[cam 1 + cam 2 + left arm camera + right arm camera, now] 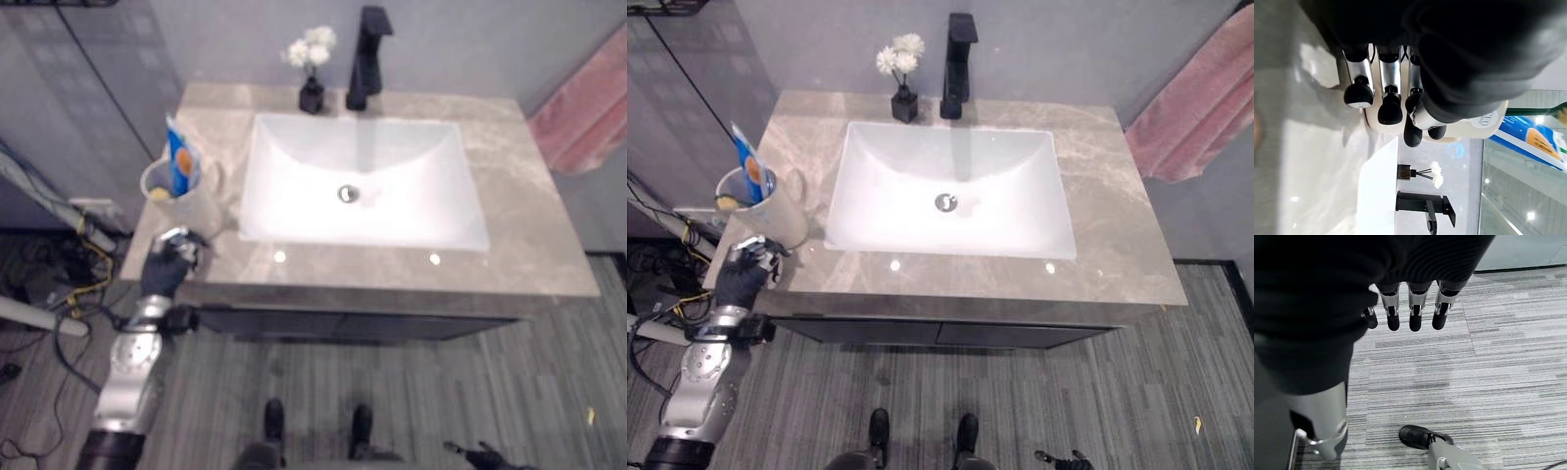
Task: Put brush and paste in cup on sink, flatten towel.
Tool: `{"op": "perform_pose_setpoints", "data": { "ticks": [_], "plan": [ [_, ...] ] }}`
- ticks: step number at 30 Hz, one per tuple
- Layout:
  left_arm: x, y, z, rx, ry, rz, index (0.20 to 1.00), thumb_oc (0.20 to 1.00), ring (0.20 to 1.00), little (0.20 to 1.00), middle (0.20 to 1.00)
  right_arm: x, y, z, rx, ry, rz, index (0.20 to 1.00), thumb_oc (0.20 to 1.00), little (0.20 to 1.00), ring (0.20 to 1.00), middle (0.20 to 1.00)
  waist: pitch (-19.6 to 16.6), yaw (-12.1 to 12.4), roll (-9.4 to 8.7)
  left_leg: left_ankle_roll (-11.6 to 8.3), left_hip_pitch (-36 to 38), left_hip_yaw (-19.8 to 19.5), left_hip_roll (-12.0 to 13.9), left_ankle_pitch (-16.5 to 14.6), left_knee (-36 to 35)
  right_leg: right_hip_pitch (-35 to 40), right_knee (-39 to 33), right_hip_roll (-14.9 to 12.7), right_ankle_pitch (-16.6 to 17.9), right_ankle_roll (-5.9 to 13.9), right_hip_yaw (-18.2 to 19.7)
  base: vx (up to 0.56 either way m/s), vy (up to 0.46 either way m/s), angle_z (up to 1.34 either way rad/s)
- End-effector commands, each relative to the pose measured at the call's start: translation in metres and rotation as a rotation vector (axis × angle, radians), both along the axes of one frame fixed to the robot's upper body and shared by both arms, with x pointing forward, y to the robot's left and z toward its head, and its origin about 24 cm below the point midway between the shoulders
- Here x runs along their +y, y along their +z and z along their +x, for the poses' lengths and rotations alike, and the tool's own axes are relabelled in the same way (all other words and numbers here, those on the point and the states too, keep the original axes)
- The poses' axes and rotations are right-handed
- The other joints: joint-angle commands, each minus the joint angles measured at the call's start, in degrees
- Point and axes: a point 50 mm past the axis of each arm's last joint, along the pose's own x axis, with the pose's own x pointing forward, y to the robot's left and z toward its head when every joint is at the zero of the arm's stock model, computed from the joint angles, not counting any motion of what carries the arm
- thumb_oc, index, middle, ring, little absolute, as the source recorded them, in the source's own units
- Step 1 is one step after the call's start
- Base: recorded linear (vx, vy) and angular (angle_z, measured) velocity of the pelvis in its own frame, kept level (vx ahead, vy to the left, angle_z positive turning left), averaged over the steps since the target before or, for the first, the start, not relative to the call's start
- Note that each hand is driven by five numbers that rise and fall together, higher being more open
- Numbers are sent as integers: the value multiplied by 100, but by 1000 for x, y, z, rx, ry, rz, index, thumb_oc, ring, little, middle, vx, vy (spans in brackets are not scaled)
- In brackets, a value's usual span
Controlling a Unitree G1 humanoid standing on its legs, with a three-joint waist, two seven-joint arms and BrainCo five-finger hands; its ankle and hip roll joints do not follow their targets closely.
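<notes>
Resting at the front corner of the marble vanity top [1117, 211], the left hand [747, 266] has its fingers [1389, 93] nearly closed, holding nothing, their dark tips just short of the cup [764, 208]. That cream cup stands upright directly beyond the fingertips, and the blue-and-orange toothpaste tube [747, 157] leans out of it — a yellowish toothbrush head [726, 202] shows at the rim beside the tube. Farther off, to the hand's right, lies the white sink basin [950, 191]; beyond it stand a small black vase of white flowers [901, 78] and the black faucet [958, 64]. A pink towel [1205, 98] hangs farthest away, on the wall. Down over the grey floor [1498, 372], the right hand [1410, 308] hangs with fingers straight — empty.
</notes>
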Motion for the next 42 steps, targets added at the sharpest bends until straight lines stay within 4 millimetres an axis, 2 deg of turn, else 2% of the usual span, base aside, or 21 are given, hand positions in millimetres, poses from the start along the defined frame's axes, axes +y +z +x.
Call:
{"op": "perform_pose_setpoints", "data": {
  "ticks": [1,18,26,29,34,38,42],
  "plan": [
    [6,35,9,-176,34,28,200,200,200,200,200,-8,6,13,-14,45,-49,1000,1000,1000,1000,1000,39,-63,-3,103,-126,-331,63,-293,70,64,-1,-70,-66,68,-158,0,0,0],
    [23,63,29,-246,149,41,200,200,200,200,200,-14,10,21,-19,79,-72,1000,1000,1000,1000,1000,136,-135,-6,88,-197,-296,85,-289,70,-73,-1,-32,-48,76,-53,18,0,-4],
    [25,49,9,-190,94,45,200,200,200,200,200,-15,8,13,4,69,-64,1000,1000,1000,1000,1000,101,-63,45,76,-28,-330,109,-329,70,122,-1,-15,-121,38,-90,0,0,0],
    [33,40,-3,-156,102,45,200,200,200,200,200,-17,9,12,4,67,-68,1000,1000,1000,1000,1000,68,-8,84,67,20,-338,116,-330,70,183,-1,-15,-145,29,-115,0,0,0],
    [46,39,-13,-144,151,54,200,200,200,200,200,-18,9,12,-2,72,-70,1000,1000,1000,1000,1000,64,48,112,58,44,-364,125,-316,70,238,-1,-10,-167,14,-163,-4,-7,0],
    [51,39,-14,-133,158,57,200,200,200,200,200,-16,8,10,3,71,-59,1000,1000,1000,1000,1000,58,37,137,44,55,-394,118,-306,70,278,-1,-10,-176,10,-207,-6,-11,2],
    [50,44,-8,-142,149,72,200,200,200,200,200,-14,6,5,23,85,-51,1000,1000,1000,1000,1000,49,11,165,45,51,-436,105,-305,70,314,-1,-25,-181,11,-256,-8,-8,14]
  ]
}}
